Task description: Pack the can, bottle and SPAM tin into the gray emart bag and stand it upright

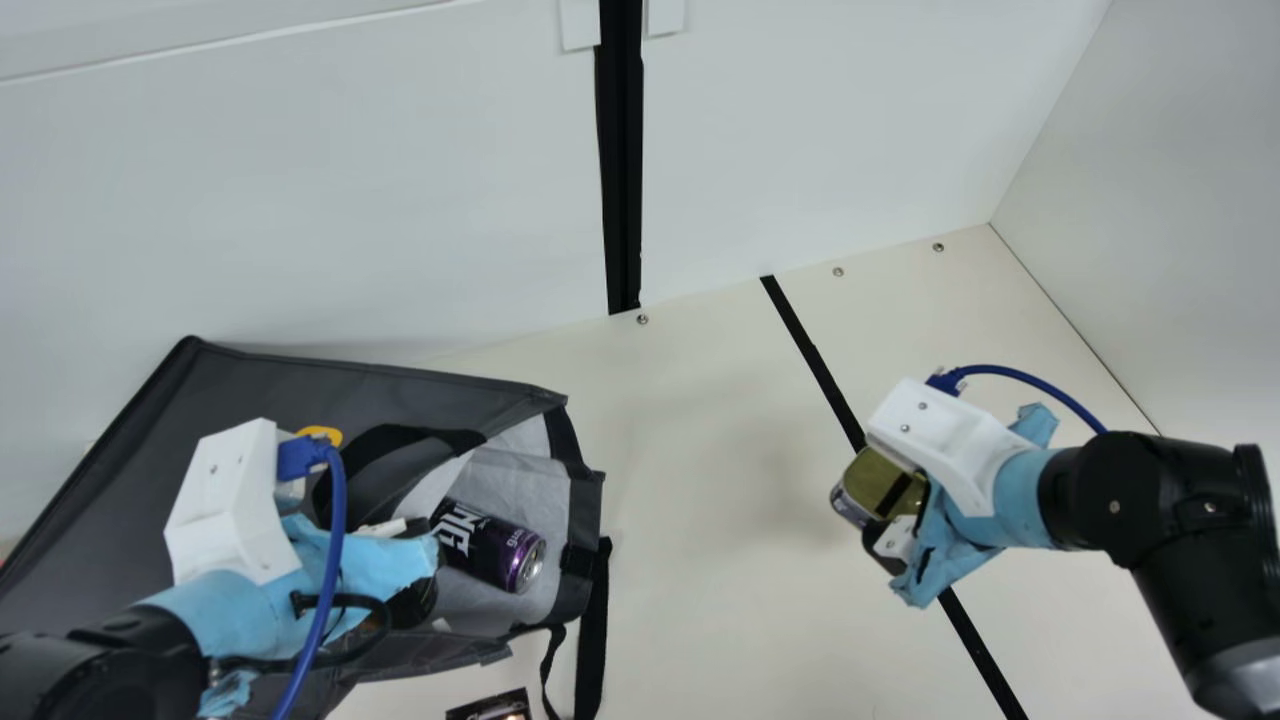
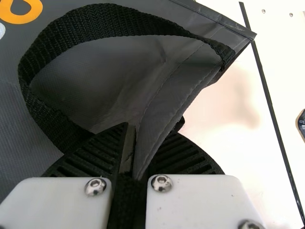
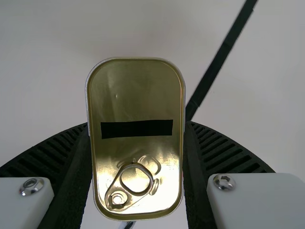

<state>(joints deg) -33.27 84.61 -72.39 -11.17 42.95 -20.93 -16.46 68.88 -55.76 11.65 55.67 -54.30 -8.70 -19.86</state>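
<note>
In the main view my left gripper [image 1: 415, 545] is at the mouth of the gray bag [image 1: 290, 385], which lies on its side. My left gripper [image 2: 136, 157] is shut on the bag's edge [image 2: 159, 112] in the left wrist view. A dark can [image 1: 490, 545] lies inside the bag's open mouth. Over the table at the right, my right gripper [image 1: 895, 500] holds the SPAM tin [image 1: 880, 485]. The right wrist view shows the tin's gold lid [image 3: 136, 100] with its pull ring, between the two fingers of my right gripper [image 3: 138, 157].
A small dark printed item [image 1: 492, 706] lies at the main view's bottom edge, near the bag's black strap [image 1: 592, 630]. Black tape [image 1: 815, 350] runs across the cream table [image 1: 700, 450]. White walls [image 1: 820, 130] stand behind and at the right.
</note>
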